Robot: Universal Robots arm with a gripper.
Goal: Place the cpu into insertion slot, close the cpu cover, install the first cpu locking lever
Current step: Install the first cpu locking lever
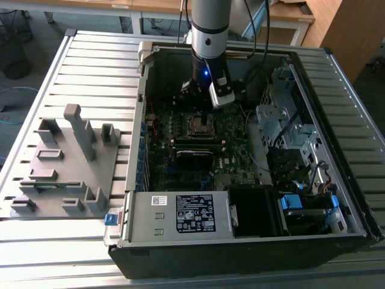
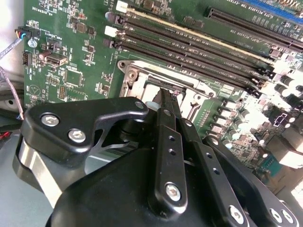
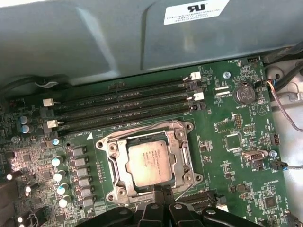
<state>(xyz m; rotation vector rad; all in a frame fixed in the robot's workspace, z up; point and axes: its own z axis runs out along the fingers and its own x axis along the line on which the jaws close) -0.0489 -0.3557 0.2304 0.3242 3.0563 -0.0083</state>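
Tool (image 3: 163, 191) sits at the lower centre of the first wrist view, fingers pressed together to a narrow tip w/ nothing between them, right at the near edge of the insertion slot (image 3: 149, 163). Cpu (image 3: 149, 161) lies flat in the slot, mid-frame, silver top showing through the window of the cpu cover (image 3: 177, 142), which is down over it. In the second wrist view the tool (image 2: 165, 97) points at the slot's metal rim (image 2: 137, 78), centre frame, w/ the black memory slots (image 2: 189, 42) running diagonally above. In the exterior view the arm (image 1: 209, 36) comes down from top centre into the open computer case (image 1: 240, 241); socket (image 1: 201, 124) sits just below the tool. Grey fixture (image 1: 66, 162) rests on the slatted worktop (image 1: 90, 54) at left.
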